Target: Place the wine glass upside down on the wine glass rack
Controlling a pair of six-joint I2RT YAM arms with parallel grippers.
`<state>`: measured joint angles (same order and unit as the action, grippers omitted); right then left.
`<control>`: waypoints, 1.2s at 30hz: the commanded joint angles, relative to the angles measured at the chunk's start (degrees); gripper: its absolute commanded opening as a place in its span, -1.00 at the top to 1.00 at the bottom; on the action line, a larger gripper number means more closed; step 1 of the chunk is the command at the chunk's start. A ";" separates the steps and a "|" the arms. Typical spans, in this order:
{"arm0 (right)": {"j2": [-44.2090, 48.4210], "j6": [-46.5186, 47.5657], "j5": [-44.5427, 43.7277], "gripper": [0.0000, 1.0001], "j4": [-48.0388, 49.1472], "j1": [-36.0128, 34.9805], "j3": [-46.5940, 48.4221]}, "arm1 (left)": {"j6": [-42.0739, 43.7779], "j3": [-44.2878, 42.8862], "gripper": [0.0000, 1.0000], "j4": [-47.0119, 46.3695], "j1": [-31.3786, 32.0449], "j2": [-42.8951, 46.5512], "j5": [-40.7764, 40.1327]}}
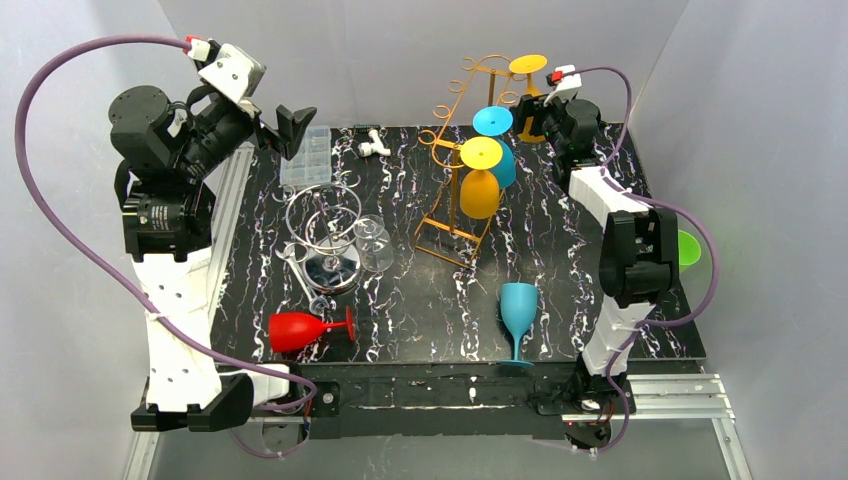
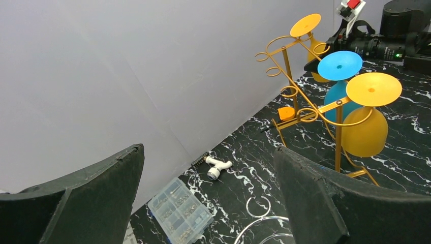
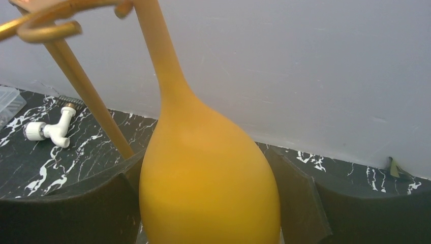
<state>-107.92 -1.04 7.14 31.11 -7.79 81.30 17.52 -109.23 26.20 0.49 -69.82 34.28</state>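
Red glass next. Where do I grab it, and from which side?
Take the red glass by its bowl, straight down from above with the open left gripper. It lies on its side, bowl left and foot right, so close across the bowl, front and back; the thin stem would probably slip more easily.

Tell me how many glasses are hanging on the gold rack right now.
2. The far yellow glass is still held by the right gripper at the rack's far end; the blue glass hangs in the middle, the near yellow glass at the near end. None seems hidden.
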 commanded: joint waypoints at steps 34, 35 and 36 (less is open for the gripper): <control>-0.55 5.57 -4.47 -0.97 1.56 -4.34 2.77 | 0.99 1.56 -0.99 -1.76 -0.14 2.21 2.60; -0.05 6.14 -4.88 -0.97 0.85 -4.27 3.00 | 0.96 1.63 -0.99 -1.76 -0.14 2.23 2.69; 0.51 6.54 -5.35 -0.97 -0.08 -4.14 3.32 | 0.98 1.65 -0.99 -1.83 -0.14 2.27 2.78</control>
<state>-110.72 3.16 4.45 30.13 -12.03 83.85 18.41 -107.72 25.71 0.49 -68.77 35.77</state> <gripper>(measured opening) 0.979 0.994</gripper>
